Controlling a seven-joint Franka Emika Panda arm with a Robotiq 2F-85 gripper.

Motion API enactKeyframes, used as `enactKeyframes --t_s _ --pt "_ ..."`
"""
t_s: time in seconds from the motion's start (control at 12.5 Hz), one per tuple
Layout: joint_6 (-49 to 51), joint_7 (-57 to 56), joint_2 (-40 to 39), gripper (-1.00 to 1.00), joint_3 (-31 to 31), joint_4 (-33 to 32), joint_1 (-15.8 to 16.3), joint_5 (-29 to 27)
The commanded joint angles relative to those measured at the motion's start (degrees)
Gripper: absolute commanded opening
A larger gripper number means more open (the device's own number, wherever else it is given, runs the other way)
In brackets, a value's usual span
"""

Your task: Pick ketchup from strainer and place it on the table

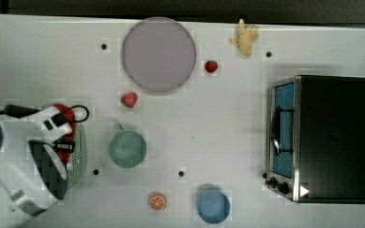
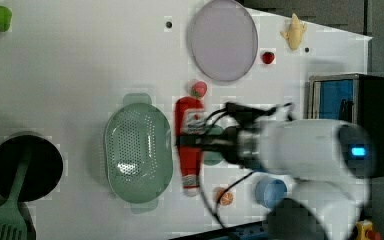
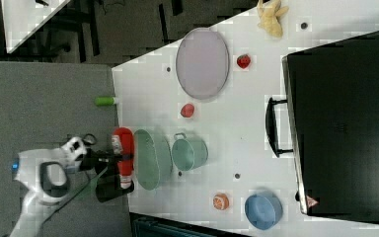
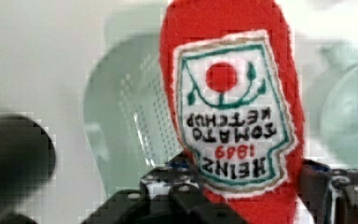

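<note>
Above the pale green oval plastic strainer (image 2: 138,151), the robot's hand (image 2: 200,141) is clenched on the middle of the ketchup (image 2: 189,145), a slim red squeeze bottle with a white printed label. In the left view the bottle hangs clear of the basket, its long axis parallel to the strainer's length, over the round green cup (image 3: 190,153) side. The wrist view shows fingers (image 4: 179,191) flanking the label; the right view shows the bottle lifted off the white tabletop (image 1: 228,133).
</note>
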State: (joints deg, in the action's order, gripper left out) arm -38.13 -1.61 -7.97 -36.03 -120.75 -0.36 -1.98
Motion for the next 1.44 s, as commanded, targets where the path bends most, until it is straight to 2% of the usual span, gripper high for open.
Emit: enactKeyframes --t_s 0.08,0.48,0.8,1.12,1.44 --pt "6.12 -1.49 0.35 0.17 3.90 5.46 -4.26 -2.27" --pt "6.61 -13.71 0.81 0.17 15.34 6.15 -7.27 -1.91" --pt "6.74 -14.70 0.80 0.17 25.57 4.75 -7.56 -1.90" --pt "5.60 -18.38 0.78 0.17 31.14 -2.37 -7.63 -1.90" --pt "-6.45 -18.41 -0.49 0.17 31.84 -11.19 -7.59 -1.88"
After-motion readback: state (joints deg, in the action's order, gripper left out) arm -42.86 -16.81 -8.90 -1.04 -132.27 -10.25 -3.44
